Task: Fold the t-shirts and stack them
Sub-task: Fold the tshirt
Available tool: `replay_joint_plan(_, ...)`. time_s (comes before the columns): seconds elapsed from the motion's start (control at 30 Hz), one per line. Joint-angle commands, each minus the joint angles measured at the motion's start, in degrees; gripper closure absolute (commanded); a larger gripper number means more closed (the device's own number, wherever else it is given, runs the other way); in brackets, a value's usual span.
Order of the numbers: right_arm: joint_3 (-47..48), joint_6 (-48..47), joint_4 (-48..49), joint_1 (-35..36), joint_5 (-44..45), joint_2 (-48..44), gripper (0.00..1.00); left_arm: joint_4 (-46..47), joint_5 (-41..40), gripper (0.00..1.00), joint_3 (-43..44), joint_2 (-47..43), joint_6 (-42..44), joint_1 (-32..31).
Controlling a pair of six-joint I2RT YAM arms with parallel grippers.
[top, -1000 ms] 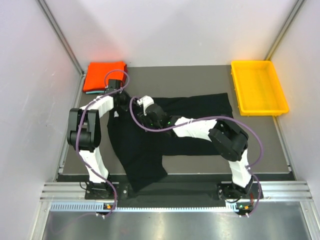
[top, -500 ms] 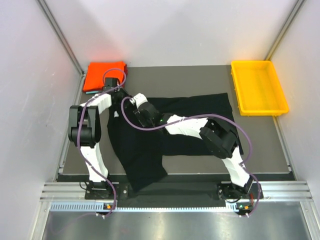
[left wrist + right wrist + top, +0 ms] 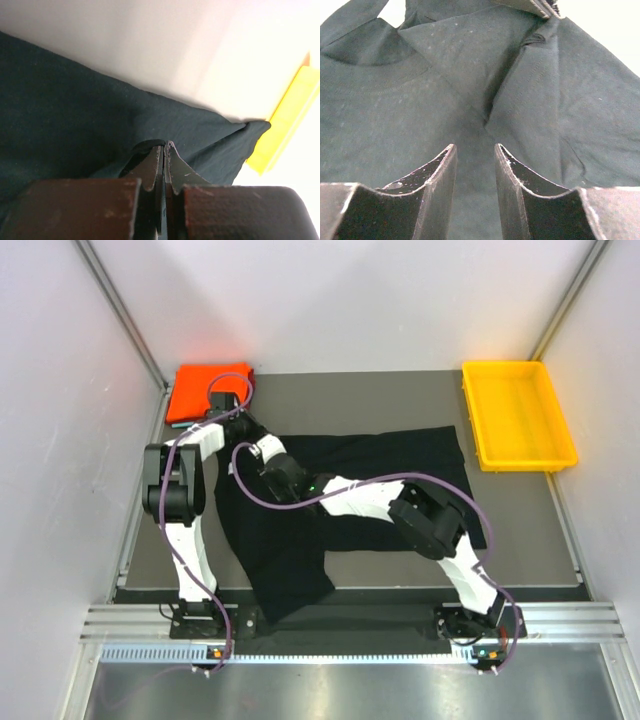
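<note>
The black t-shirt (image 3: 400,450) lies spread across the middle of the table (image 3: 380,400). Its body runs toward the right, and one part hangs over the table's near edge at the left. It is crumpled and not yet folded.

The left hand (image 3: 248,428) is at the far left part of the shirt. In the left wrist view its fingers (image 3: 152,167) are pressed together, pinching a raised fold of the black cloth (image 3: 75,115).

The right hand (image 3: 262,452) sits just beside the left hand, its arm reaching across the shirt from the right. In the right wrist view its fingers (image 3: 442,170) are spread apart with nothing between them. They are low above the dark cloth (image 3: 420,110), near the collar seam and a turned-over flap.

A folded orange-red t-shirt (image 3: 205,385) rests at the far left corner of the table, just beyond the left arm. A yellow tray (image 3: 519,466) stands at the far right corner, close to the black shirt's right end. Whether they touch I cannot tell.
</note>
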Motion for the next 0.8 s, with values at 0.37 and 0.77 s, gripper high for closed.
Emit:
replay_joint_plan(0.37, 11.2, 3.2, -7.5, -0.4, 11.6, 8.1, 0.62, 1.6, 0.4, 1.0, 1.5, 0.7, 0.5, 0.3)
replay_joint_plan(0.77, 12.3, 2.0, -5.7, -0.4, 12.5, 8.6, 0.62, 0.1, -0.9, 1.0, 1.9, 0.5, 1.5, 0.3)
